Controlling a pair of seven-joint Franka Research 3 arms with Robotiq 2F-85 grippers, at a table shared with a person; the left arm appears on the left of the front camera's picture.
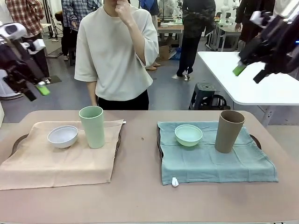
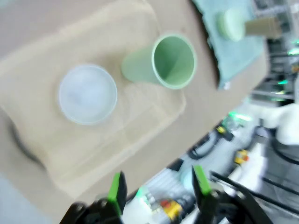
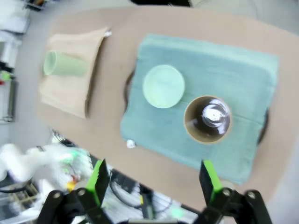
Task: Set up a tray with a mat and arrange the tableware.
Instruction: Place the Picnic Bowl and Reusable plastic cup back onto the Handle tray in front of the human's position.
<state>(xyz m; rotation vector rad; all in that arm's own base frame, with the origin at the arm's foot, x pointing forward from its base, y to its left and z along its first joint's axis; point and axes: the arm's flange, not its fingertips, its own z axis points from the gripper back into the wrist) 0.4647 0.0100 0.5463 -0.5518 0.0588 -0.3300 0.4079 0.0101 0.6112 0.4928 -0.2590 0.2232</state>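
Both tumblers upright, mouths up: pale-green tumbler [image 1: 92, 126] & tan-brown tumbler [image 1: 229, 131]

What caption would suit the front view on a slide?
Two place settings: white bowl and pale-green tumbler on a beige mat; mint bowl and brown tumbler on teal.

Brown table [image 1: 140, 196]: 2 dark trays [image 1: 254, 139] side by side, tan mat [image 1: 56, 163] left, teal mat [image 1: 215, 163] right.
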